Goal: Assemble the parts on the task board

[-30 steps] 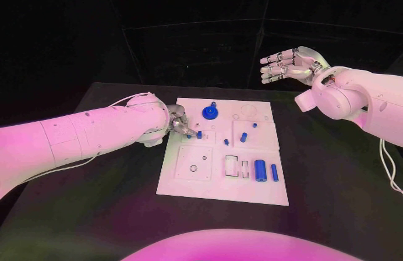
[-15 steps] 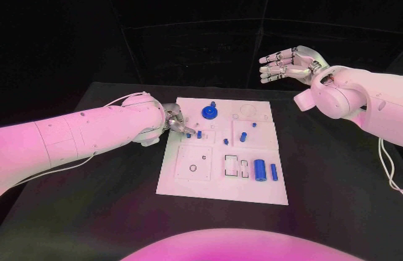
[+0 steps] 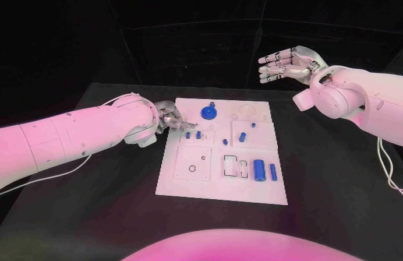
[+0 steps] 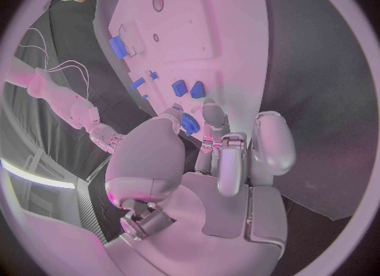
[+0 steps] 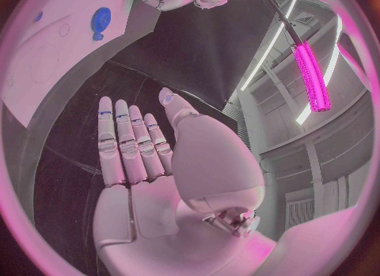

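Note:
The white task board (image 3: 220,182) lies in the middle of the black table. My left hand (image 3: 174,120) hovers at the board's far left edge with its fingers loosely curled, and I see nothing in it. Two short blue pegs (image 3: 194,136) stand just beyond its fingertips (image 4: 211,114) and also show as pegs (image 4: 189,88) from the wrist. A blue round knob (image 3: 210,110) sits at the far end of the board. My right hand (image 3: 285,63) is raised beyond the board's far right corner, flat and empty, with its fingers (image 5: 126,137) straight.
A thick blue cylinder (image 3: 260,169) and a thinner one (image 3: 274,172) lie at the board's near right. Small blue pegs (image 3: 243,137) stand mid-board. A square plate with a hole (image 3: 194,164) is at the near left. Black table (image 3: 336,173) surrounds the board.
My left hand has drawn back slightly to the left, still at the board's left edge. The right hand has stayed still.

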`<action>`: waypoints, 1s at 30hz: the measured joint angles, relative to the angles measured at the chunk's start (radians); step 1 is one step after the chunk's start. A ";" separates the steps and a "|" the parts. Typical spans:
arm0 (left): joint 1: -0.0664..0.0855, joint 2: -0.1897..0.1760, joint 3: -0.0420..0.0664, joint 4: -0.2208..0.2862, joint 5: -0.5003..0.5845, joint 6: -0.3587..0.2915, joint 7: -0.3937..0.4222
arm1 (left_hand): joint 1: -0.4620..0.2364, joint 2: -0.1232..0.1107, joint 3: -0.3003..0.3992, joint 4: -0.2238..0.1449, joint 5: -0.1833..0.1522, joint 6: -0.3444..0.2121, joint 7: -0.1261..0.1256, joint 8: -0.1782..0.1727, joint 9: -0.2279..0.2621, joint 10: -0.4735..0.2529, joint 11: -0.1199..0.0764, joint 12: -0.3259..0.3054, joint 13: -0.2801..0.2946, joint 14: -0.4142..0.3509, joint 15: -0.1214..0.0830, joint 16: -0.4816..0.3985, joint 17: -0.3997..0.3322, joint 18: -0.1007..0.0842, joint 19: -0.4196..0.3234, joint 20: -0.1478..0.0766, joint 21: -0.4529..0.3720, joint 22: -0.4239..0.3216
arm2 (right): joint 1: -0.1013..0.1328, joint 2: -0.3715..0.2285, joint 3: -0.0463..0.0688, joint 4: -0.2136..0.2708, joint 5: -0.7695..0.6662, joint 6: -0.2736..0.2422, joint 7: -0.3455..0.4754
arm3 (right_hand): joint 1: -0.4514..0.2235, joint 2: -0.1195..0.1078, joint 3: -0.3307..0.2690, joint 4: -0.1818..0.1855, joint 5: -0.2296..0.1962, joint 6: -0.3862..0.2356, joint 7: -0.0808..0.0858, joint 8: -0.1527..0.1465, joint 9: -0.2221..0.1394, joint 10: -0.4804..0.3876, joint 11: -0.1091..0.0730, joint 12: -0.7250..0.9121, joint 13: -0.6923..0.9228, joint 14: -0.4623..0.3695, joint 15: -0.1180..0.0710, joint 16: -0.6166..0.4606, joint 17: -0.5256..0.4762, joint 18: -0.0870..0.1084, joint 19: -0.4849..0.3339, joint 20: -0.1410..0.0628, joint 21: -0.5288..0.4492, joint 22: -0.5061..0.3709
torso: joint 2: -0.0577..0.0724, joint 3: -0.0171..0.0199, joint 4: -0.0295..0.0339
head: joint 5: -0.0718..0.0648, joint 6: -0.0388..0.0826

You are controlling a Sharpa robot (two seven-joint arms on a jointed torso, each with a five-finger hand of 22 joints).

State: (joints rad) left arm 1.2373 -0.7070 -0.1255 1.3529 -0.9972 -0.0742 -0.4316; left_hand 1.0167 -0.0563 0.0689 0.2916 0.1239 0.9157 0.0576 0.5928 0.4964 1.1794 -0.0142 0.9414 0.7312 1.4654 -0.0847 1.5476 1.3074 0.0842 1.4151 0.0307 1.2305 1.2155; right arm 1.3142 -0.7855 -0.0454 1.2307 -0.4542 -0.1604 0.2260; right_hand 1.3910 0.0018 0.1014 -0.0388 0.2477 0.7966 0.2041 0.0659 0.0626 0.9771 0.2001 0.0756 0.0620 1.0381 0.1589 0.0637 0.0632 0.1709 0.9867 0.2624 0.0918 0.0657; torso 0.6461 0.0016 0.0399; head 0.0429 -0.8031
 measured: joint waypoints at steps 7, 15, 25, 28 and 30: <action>0.003 -0.009 0.000 0.003 0.079 -0.073 0.090 | 0.080 0.035 -0.037 -0.007 0.000 -0.067 0.031 -0.011 -0.025 -0.089 0.029 -0.067 -0.085 0.002 0.030 -0.055 0.000 0.016 -0.064 0.022 -0.121 -0.110 | 0.000 0.001 0.000 -0.001 -0.001 0.000 0.000 | 0.000 0.000 0.000 0.000 0.000 0.000 0.000 0.000 0.000 0.000 0.000 0.000 0.000 0.000 0.000 0.000 0.000 0.000 0.000 0.000 0.000 0.000 | 0.000 0.0005 0.0007 | 0.000 0.004; 0.008 0.005 0.000 -0.007 0.179 -0.116 0.308 | 0.410 0.051 0.085 -0.139 0.004 -0.142 0.101 -0.099 -0.115 -0.312 0.095 -0.260 -0.225 -0.165 0.091 -0.378 -0.301 0.086 -0.297 0.071 -0.515 -0.445 | 0.000 0.001 0.000 -0.001 -0.002 0.000 0.000 | 0.000 0.000 0.000 0.000 0.004 0.005 0.000 0.000 0.000 0.000 0.000 0.000 0.000 0.000 0.000 0.000 0.000 0.000 0.004 -0.004 -0.004 0.000 | 0.001 0.0014 -0.0002 | -0.014 0.012; 0.010 0.060 0.000 -0.008 0.102 -0.132 0.589 | 0.490 -0.026 0.134 -0.208 0.004 -0.085 0.106 -0.204 -0.226 -0.345 0.125 -0.427 -0.399 -0.266 0.113 -0.525 -0.497 0.086 -0.326 0.095 -0.580 -0.493 | 0.000 0.005 0.000 -0.002 -0.012 0.000 0.000 | 0.005 0.005 0.003 -0.012 0.004 0.037 0.009 0.000 0.003 0.000 0.000 0.000 0.000 0.000 0.000 0.000 0.000 0.000 0.007 -0.007 -0.011 0.000 | 0.001 0.0011 -0.0023 | -0.035 0.019; 0.011 0.081 0.000 -0.011 -0.008 -0.123 0.630 | 0.477 -0.048 0.121 -0.220 0.004 -0.056 0.101 -0.232 -0.255 -0.347 0.123 -0.457 -0.439 -0.200 0.111 -0.444 -0.422 0.086 -0.288 0.096 -0.567 -0.492 | 0.000 0.007 0.000 -0.002 -0.014 0.000 0.000 | 0.005 0.005 0.003 -0.012 0.004 0.037 0.009 0.000 0.003 0.000 0.000 0.000 0.000 0.000 0.000 0.000 0.000 0.000 0.011 -0.004 -0.011 0.000 | 0.001 0.0011 -0.0026 | -0.040 0.020; 0.012 0.092 0.000 -0.015 -0.057 -0.116 0.640 | 0.475 -0.049 0.115 -0.223 0.004 -0.043 0.097 -0.244 -0.268 -0.347 0.123 -0.472 -0.459 -0.171 0.108 -0.404 -0.383 0.086 -0.272 0.095 -0.559 -0.490 | 0.000 0.008 0.000 -0.003 -0.014 0.000 0.001 | 0.005 0.005 0.003 -0.012 0.004 0.037 0.009 0.000 0.003 0.000 0.000 0.000 0.000 0.000 0.000 0.000 0.000 0.000 0.011 -0.004 -0.011 0.000 | 0.001 0.0011 -0.0026 | -0.042 0.021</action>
State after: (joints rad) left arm 1.2497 -0.6151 -0.1250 1.3379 -1.0546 -0.1899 0.2080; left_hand 1.4922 -0.1057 0.1838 0.0686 0.1283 0.8728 0.1550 0.3483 0.2281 0.8323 0.1088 0.4698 0.2727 1.2942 0.0237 1.1432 0.9239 0.1699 1.1430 0.1254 0.6712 0.7251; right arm 1.3141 -0.7780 -0.0454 1.2277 -0.4684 -0.1599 0.2265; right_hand 1.3963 0.0071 0.1047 -0.0504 0.2516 0.8340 0.2128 0.0659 0.0653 0.9772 0.2001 0.0756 0.0620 1.0381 0.1589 0.0637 0.0632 0.1709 0.9973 0.2587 0.0810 0.0657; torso 0.6474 0.0027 0.0373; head 0.0004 -0.7824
